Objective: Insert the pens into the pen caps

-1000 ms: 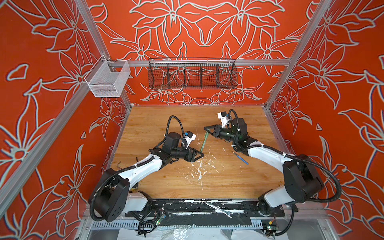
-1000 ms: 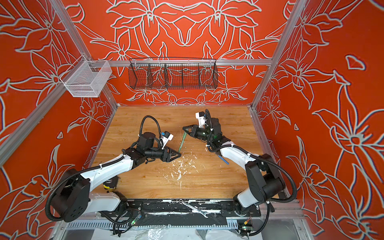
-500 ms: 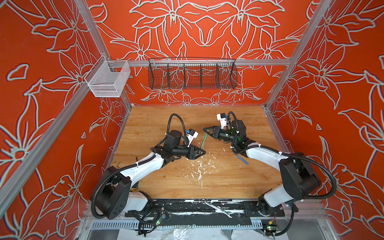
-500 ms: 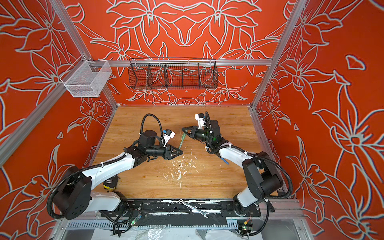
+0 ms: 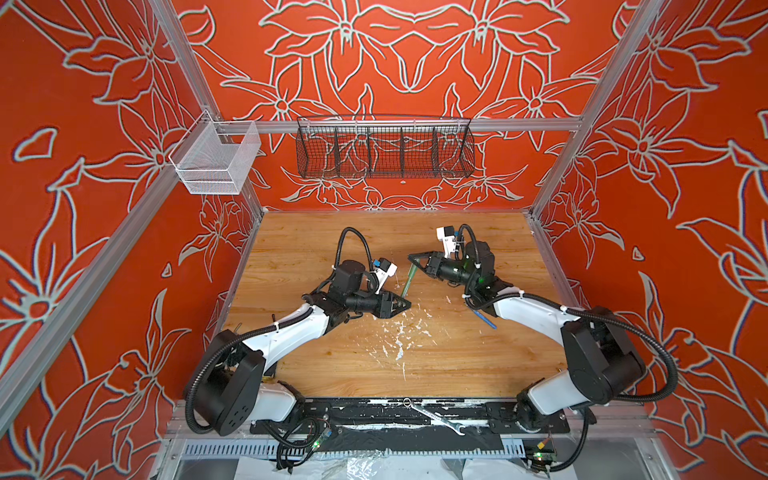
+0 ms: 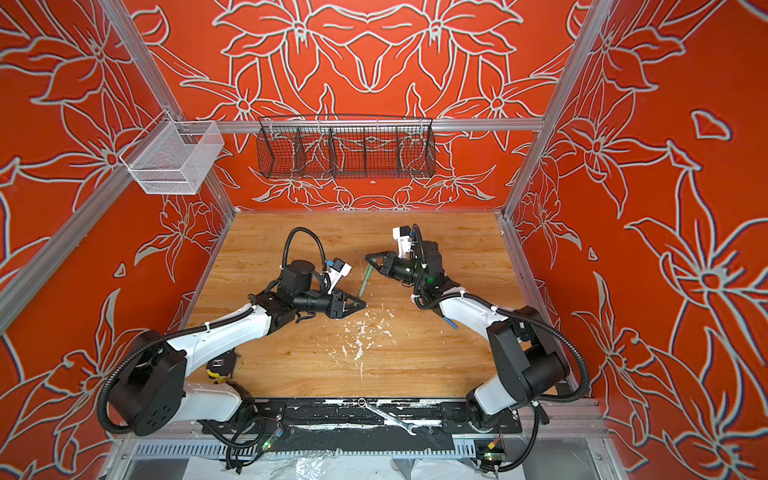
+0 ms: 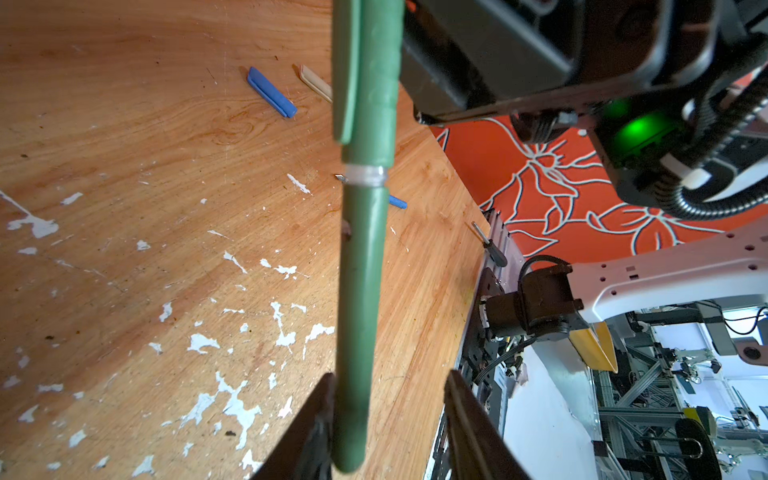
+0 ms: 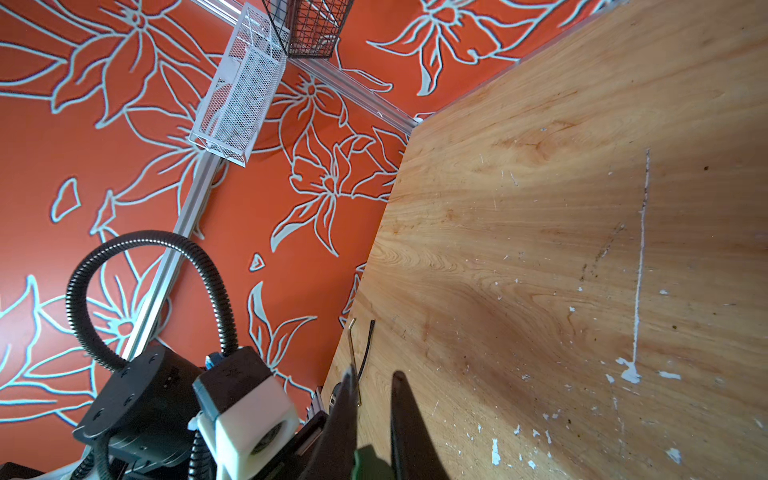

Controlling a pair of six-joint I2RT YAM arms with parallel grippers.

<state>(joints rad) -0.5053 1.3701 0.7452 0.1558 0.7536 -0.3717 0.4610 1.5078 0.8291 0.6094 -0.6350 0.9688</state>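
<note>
A green pen (image 5: pixel 409 279) (image 6: pixel 364 279) hangs tilted above the wooden table (image 5: pixel 415 365) between the two grippers. Its upper end sits in the green pen cap (image 7: pixel 370 83), with a clear band showing at the joint. My right gripper (image 5: pixel 413 258) (image 8: pixel 374 372) is shut on the cap (image 8: pixel 370 461). My left gripper (image 5: pixel 405 305) (image 7: pixel 390 376) stands open round the pen's (image 7: pixel 359 291) lower end; one finger (image 7: pixel 320 415) touches it, the other stands apart. A blue cap (image 7: pixel 270 92) and a beige cap (image 7: pixel 316 79) lie on the table. A blue pen (image 5: pixel 486 320) lies by the right arm.
Two thin hex keys (image 8: pixel 352 353) lie near the table's left edge. A silver wrench (image 5: pixel 436 417) rests on the front rail, and a small screwdriver (image 7: pixel 488 249) near the right arm's base. A black wire basket (image 5: pixel 384 147) and a white mesh basket (image 5: pixel 216 162) hang on the walls.
My left gripper has moved up to the pen's lower end and its jaws have narrowed round it. The right gripper has kept its hold and stayed almost in place.
</note>
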